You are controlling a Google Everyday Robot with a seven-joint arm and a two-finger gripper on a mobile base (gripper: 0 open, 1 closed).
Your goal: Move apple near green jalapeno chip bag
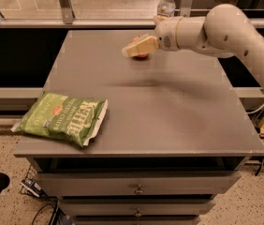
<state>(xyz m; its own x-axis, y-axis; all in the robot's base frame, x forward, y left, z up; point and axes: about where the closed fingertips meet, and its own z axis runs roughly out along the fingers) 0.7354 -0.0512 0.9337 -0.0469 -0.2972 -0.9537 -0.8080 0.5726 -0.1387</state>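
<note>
The red apple (143, 56) sits at the far middle of the grey table (183, 121), mostly hidden behind my gripper; only slivers of red show. My gripper (139, 47), beige-fingered on a white arm reaching in from the right, is right at the apple, pointing left. The green jalapeno chip bag (62, 117) lies flat at the table's front left corner, far from the apple and the gripper.
A clear water bottle (166, 4) stands at the far edge just behind the gripper. Drawers (136, 185) are below the table front. A metal railing and glass run along the back. The floor drops off at every table edge.
</note>
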